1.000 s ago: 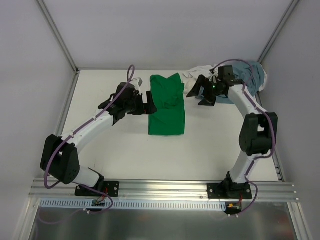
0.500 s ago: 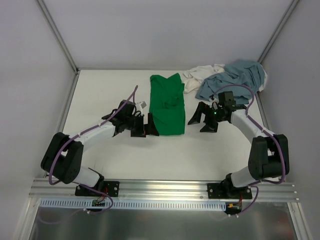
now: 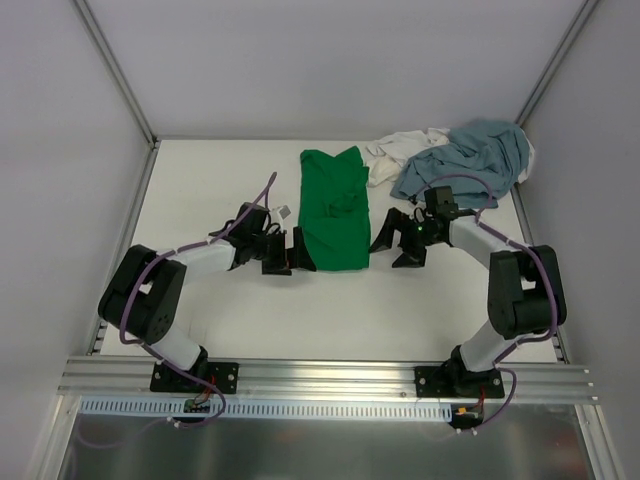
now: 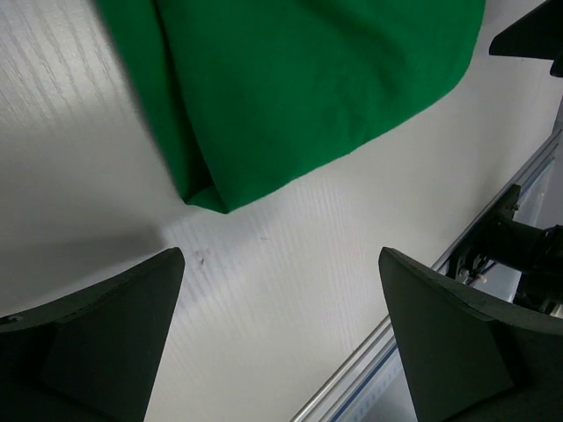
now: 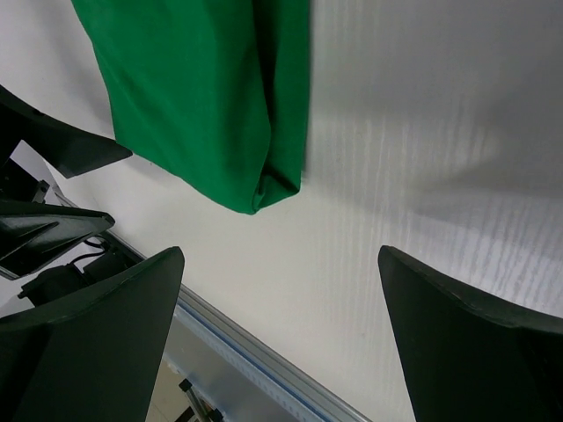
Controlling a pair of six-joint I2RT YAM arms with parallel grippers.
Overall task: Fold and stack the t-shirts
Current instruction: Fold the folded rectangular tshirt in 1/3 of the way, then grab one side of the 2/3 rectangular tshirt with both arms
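The bright green t-shirt (image 3: 335,210) lies folded into a long strip in the middle of the table. Its near left corner (image 4: 211,198) shows in the left wrist view and its near right corner (image 5: 264,189) in the right wrist view. My left gripper (image 3: 300,250) is open beside the near left corner, with only bare table between its fingers (image 4: 280,255). My right gripper (image 3: 393,243) is open beside the near right corner, also holding nothing (image 5: 280,252). The grey-blue t-shirt (image 3: 470,155) and the white t-shirt (image 3: 395,155) lie crumpled together at the back right.
A metal rail (image 3: 330,375) runs along the table's near edge and carries both arm bases. Grey walls enclose the table at the back and sides. In the right wrist view the left gripper's dark fingers (image 5: 53,141) show beyond the green shirt.
Both arms have drawn back toward the near end of the green shirt. The right gripper came away from the crumpled pile; the left slid nearer along the shirt's left edge. Both stayed open.
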